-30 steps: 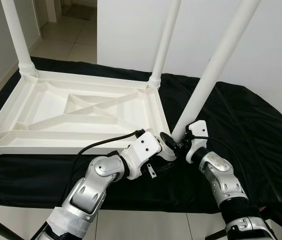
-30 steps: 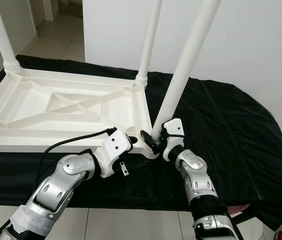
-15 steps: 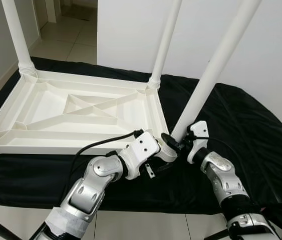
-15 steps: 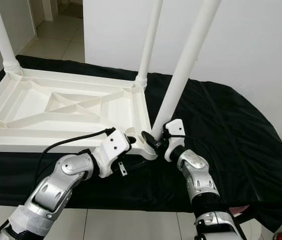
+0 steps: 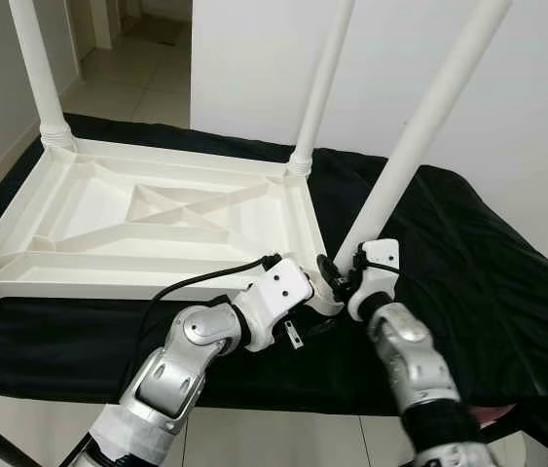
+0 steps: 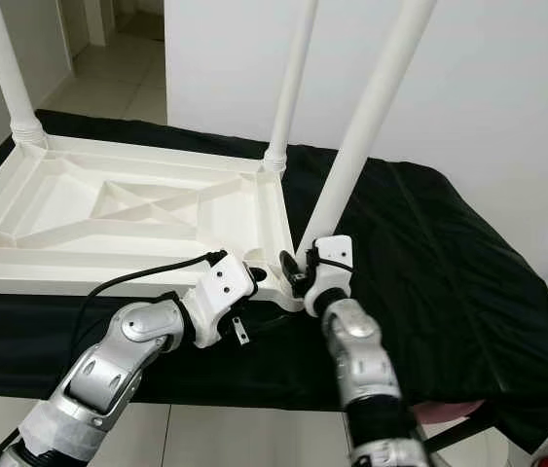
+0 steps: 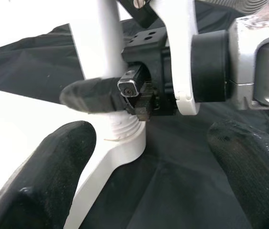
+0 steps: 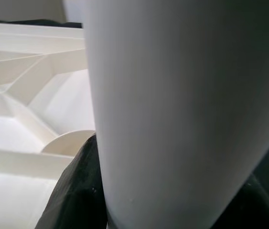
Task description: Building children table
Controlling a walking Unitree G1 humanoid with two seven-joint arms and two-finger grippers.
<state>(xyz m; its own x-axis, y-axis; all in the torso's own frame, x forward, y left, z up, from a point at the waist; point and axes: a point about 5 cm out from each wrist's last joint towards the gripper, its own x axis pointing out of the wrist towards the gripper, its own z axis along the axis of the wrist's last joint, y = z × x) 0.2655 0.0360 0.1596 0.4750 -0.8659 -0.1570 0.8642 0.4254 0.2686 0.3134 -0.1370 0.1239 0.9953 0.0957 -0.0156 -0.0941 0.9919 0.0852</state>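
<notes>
Now the right arm has swung inward toward frame centre since a second ago, its forearm standing steeper, while the right gripper (image 5: 337,279) stays at the foot of the tilted white plastic leg (image 5: 415,144). That reads as a turn of the leg in its socket, so the last leg is probably being seated.

The right jaws pinch the leg's base; the left gripper (image 7: 148,186) waits just beside, at the same corner, jaws spread.

The upturned white plastic children's table (image 5: 157,209) lies in the left and middle of the frame on a black cloth (image 5: 488,272), underside up. The leg's long axis rises from the lower-centre corner toward the upper right, leaning away from the upright leg (image 5: 324,78) behind it.
</notes>
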